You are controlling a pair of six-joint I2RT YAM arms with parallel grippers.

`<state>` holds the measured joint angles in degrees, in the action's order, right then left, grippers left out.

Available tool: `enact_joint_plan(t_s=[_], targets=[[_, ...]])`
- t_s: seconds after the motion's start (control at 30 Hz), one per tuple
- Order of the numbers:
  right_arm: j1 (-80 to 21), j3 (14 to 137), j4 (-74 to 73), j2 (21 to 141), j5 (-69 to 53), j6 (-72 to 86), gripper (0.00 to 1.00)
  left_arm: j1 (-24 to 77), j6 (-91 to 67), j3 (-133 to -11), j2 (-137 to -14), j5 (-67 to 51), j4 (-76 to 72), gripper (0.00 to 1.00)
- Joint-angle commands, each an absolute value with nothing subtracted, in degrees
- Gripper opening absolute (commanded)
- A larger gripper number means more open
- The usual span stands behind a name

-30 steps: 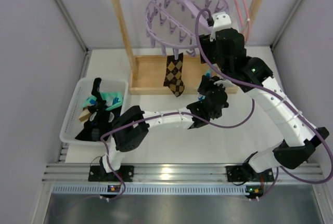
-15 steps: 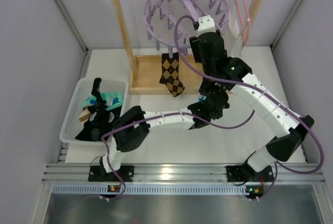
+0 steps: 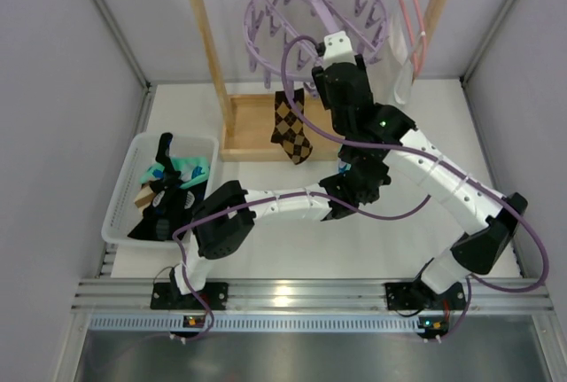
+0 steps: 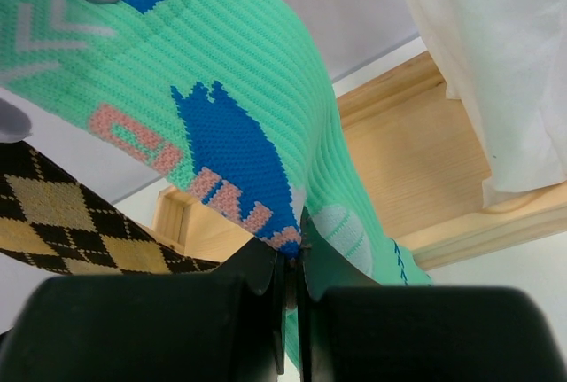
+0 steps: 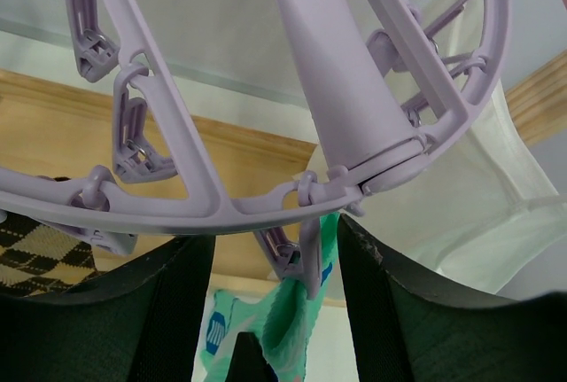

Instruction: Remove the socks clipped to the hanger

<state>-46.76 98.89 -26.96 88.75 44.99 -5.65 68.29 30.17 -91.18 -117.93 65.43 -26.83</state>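
The lilac hanger (image 3: 314, 10) hangs from the wooden rail. A brown argyle sock (image 3: 291, 127) is clipped to it. My left gripper (image 3: 356, 169) is below the hanger; in the left wrist view it (image 4: 292, 253) is shut on the lower part of a mint-green sock (image 4: 239, 125). My right gripper (image 3: 341, 85) is up at the hanger's near rim. In the right wrist view it (image 5: 276, 245) is open, its fingers either side of the clip peg (image 5: 306, 249) that holds the mint-green sock (image 5: 292, 329) under the ring (image 5: 221, 214).
A white basket (image 3: 120, 214) at the left holds several socks (image 3: 168, 183). The wooden rack's post (image 3: 204, 36) and base tray (image 3: 248, 125) stand behind. A white garment (image 3: 400, 63) on a thin pink hanger (image 3: 409, 1) hangs right of the lilac hanger.
My right arm has moved a little left at the hanger's rim. The hanger and the argyle sock have swung to the left. My left gripper has stayed put.
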Motion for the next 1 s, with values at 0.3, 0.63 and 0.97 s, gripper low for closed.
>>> enact_joint_plan(t_s=[0.3, 0.63, 0.97], targets=[[-46.1, 97.7, -17.2, 90.8, 54.0, -10.0, 0.44, 68.6, 28.4, -90.9, -113.7, 65.0, -28.5, 0.0], [-46.1, 93.6, -13.8, 88.8, 55.8, -13.0, 0.42, 68.6, 25.9, -89.6, -112.1, 64.2, -28.4, 0.0], [-46.7, 95.0, -12.6, 87.7, 55.6, -14.1, 0.36, 68.6, 24.5, -88.7, -112.2, 63.6, -28.3, 0.0]])
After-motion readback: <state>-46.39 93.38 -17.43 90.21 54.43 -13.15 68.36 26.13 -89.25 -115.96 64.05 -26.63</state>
